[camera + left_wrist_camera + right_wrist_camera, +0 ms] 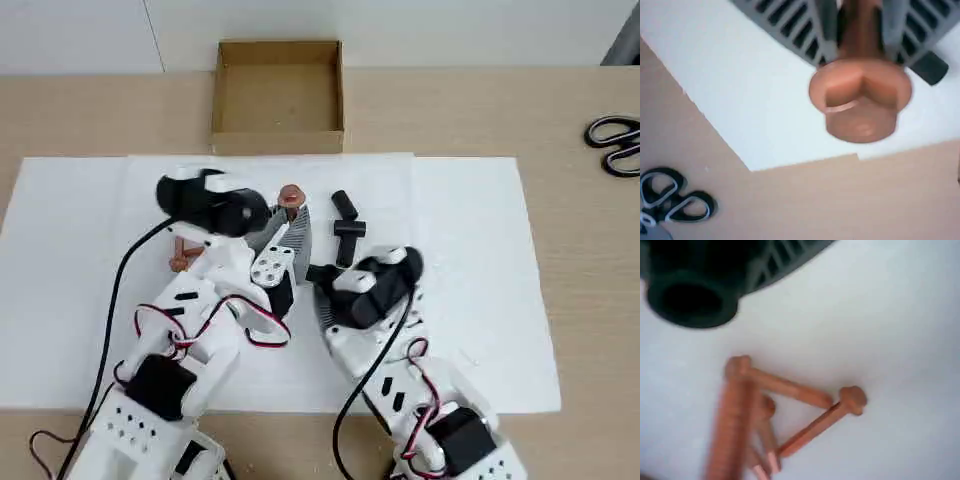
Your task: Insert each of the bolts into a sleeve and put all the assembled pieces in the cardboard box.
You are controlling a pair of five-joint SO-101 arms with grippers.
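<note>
Over the white sheet [470,300], the left gripper [290,215] was closed on a bolt [860,95] by its shank, head outward. The right gripper [322,282] pinched a black sleeve [690,297], bore exposed, seemingly so the two could be mated. The cardboard box [280,135] stood beyond.

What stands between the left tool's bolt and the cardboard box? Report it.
Nothing visible. Only bare white paper lies between the bolt in the left tool and the cardboard box; three loose sleeves lie aside.
</note>
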